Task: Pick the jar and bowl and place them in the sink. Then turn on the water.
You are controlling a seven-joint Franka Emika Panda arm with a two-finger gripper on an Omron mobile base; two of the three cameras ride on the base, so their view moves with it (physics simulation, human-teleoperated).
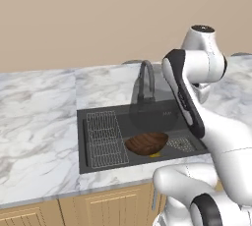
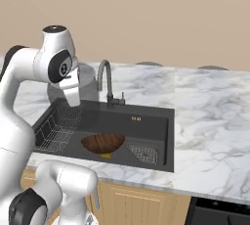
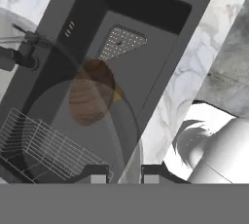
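My gripper (image 3: 124, 174) is shut on the rim of the translucent grey jar (image 3: 58, 121), which hangs above the black sink (image 3: 160, 47). The jar (image 2: 89, 84) shows beside the white hand, left of the faucet (image 2: 105, 79). It appears as a faint grey haze (image 1: 157, 112) over the basin. The dark brown wooden bowl (image 1: 146, 143) (image 2: 102, 143) lies tilted on the sink floor, seen through the jar as a brown blur (image 3: 90, 99). The water is out of view.
A wire rack (image 1: 104, 139) (image 2: 56, 131) fills the sink's left part. A perforated drain plate (image 1: 181, 144) (image 2: 143, 153) lies at its right. A small yellow thing (image 1: 155, 155) peeks from under the bowl. Marble counter (image 1: 39, 122) surrounds the sink (image 1: 81, 141).
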